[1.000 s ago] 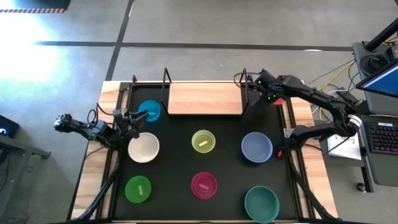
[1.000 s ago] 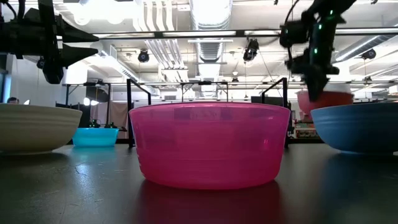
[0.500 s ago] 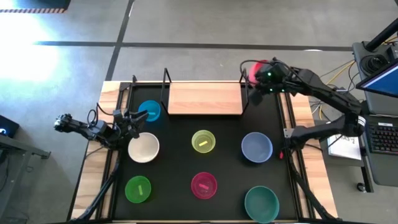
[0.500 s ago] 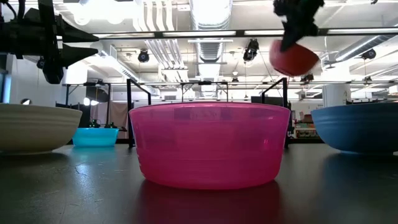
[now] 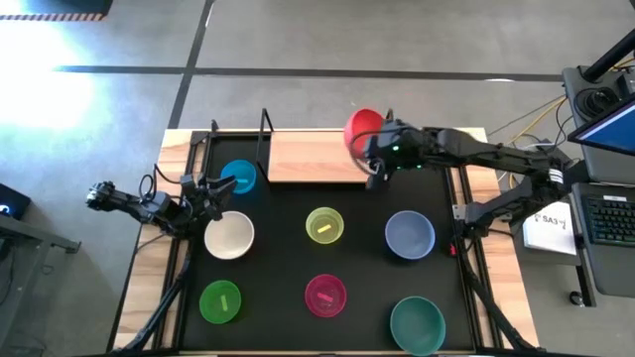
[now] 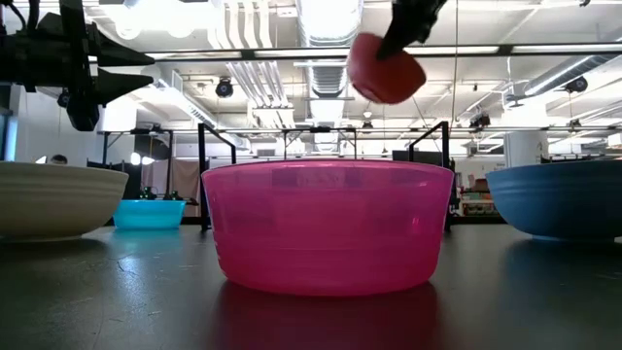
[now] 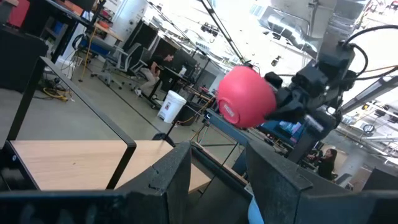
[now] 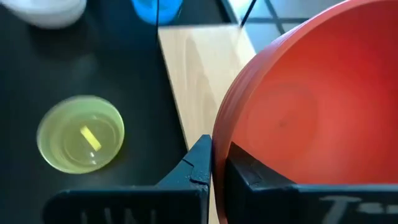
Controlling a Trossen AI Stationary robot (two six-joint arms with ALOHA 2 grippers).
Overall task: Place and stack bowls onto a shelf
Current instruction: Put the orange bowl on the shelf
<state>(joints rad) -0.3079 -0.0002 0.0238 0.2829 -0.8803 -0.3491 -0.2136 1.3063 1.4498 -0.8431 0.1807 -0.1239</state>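
My right gripper (image 5: 369, 152) is shut on the red bowl (image 5: 363, 129), which it holds high over the right end of the wooden shelf (image 5: 317, 157). The bowl also shows in the low view (image 6: 387, 70) and the left wrist view (image 7: 245, 98). My left gripper (image 5: 211, 195) is open and empty, between the blue bowl (image 5: 239, 177) and the white bowl (image 5: 229, 236). The yellow (image 5: 324, 225), grey-blue (image 5: 409, 235), green (image 5: 220, 301), magenta (image 5: 325, 295) and teal (image 5: 417, 322) bowls stand on their bases on the black mat. My right gripper holds the red bowl by its rim (image 8: 219, 140), one finger inside the bowl (image 8: 249, 171) and one outside (image 8: 199, 163). The fingers come from the table's right side. The bowl is lifted clear and tilted, its opening turned toward my right arm.
Thin black uprights stand at the shelf's ends (image 5: 266, 139) (image 5: 389, 139). The black mat (image 5: 278, 258) covers most of the table. A desk with a laptop and cables (image 5: 605, 149) stands beyond the right edge.
My right gripper has lifted the red bowl from the table beside the shelf's right end. It has carried the bowl up and toward the table's left, past the right upright, to above the shelf's right end. The bowl has tipped on the way.
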